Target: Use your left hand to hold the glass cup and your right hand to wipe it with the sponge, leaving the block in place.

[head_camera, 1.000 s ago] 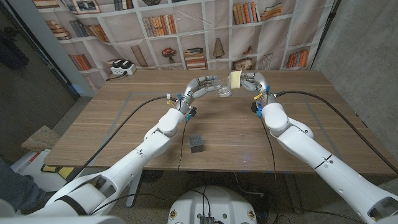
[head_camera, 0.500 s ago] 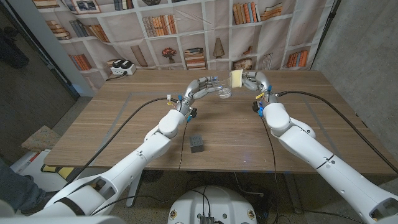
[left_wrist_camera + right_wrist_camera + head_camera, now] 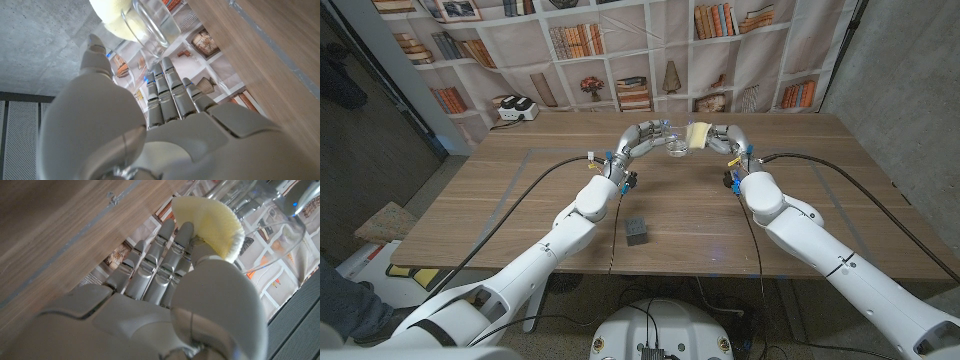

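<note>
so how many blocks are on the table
1. The dark block sits on the wooden table near its front edge, between the two arms, apart from both hands. None seems hidden.

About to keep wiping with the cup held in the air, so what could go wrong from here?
The left hand holds the cup above the table; a hard push from the sponge in the right hand might lever it loose and drop it. The block lies nearer the robot, likely safe unless an arm sweeps low.
</note>
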